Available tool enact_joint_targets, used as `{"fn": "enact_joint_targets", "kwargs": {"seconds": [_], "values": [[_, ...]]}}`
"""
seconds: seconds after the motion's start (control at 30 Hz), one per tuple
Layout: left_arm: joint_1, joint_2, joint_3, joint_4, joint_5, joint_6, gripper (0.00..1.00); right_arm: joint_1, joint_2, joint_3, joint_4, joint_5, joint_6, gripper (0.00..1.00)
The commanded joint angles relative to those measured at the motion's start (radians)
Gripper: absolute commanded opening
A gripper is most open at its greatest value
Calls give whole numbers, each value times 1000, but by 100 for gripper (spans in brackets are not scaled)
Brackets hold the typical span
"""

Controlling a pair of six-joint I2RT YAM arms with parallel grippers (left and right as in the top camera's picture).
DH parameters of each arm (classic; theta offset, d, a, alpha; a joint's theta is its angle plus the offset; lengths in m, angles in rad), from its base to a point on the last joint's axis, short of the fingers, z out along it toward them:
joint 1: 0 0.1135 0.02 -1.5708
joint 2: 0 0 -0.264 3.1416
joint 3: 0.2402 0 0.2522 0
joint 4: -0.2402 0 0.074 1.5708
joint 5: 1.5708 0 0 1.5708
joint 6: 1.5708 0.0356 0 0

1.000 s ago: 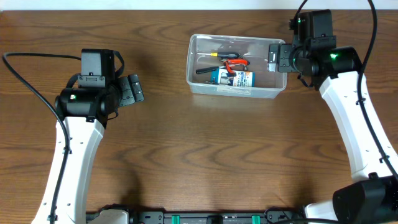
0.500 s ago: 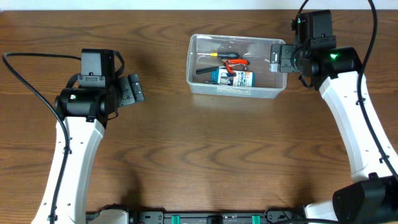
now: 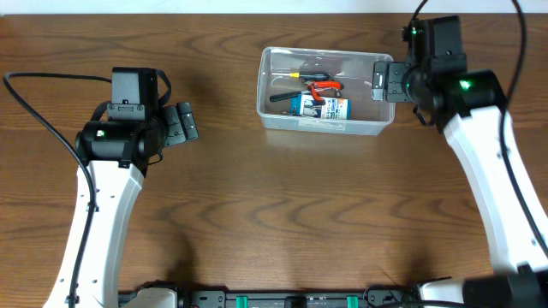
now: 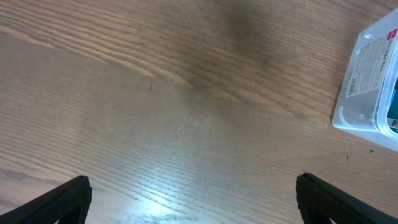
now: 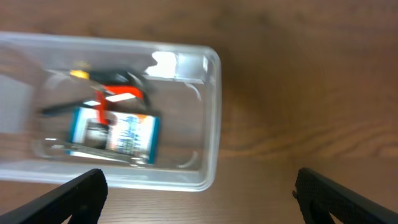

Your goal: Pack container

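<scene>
Clear plastic, the single container (image 3: 267, 85) sits in the upper middle of the overhead frame on the brown wooden table (image 3: 282, 214). Four things show inside it. One blue-and-white box (image 3: 319, 106) lies toward the lower wall, and one red-handled tool (image 3: 322, 85) lies just above it. One thin black stick (image 3: 286, 96) lies to their left, and one small yellow tip (image 3: 296, 74) shows near the upper wall. What the tip belongs to I cannot tell.

There are two arms. The right gripper (image 3: 383, 79), in the upper right of the frame, overlaps the container's right end in the overhead view. Its wrist camera shows two fingers at the bottom corners, spread wide with nothing between them, and the tub fills the left half of that view. The left gripper (image 3: 184, 122), at the left middle, is well apart from the container. Its two fingers are also spread wide and hold nothing, with bare wood between them and one corner of the tub at the upper right edge of that view.
</scene>
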Motion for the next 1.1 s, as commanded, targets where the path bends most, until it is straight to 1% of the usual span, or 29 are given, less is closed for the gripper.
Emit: {"fn": "enact_joint_targets", "kwargs": {"seconds": [0.0, 0.13, 0.27, 0.33, 0.5, 0.7, 0.8, 0.87, 1.07], "values": [[5, 0, 12, -3, -15, -5, 98, 46, -188, 12, 3, 9, -5, 99], [5, 0, 12, -3, -15, -5, 98, 58, -382, 12, 6, 16, -5, 99], [5, 0, 12, -3, -15, -5, 98, 35, -573, 2, -2, 41, -18, 99], [5, 0, 12, -3, -15, -5, 98, 12, -678, -21, -4, 44, -39, 99], [5, 0, 12, -3, -15, -5, 98, -54, -920, -125, -4, 47, -39, 98], [5, 0, 12, -3, -15, -5, 98, -98, -1190, -338, -4, 47, -38, 99], [5, 0, 12, -3, -15, -5, 98, -105, -1310, -490, 12, 46, -26, 99], [5, 0, 12, -3, -15, -5, 98, -105, -1375, -601, 54, 47, -6, 99], [5, 0, 12, -3, -15, -5, 98, -105, -1498, -934, 286, 12, 8, 99]]}}
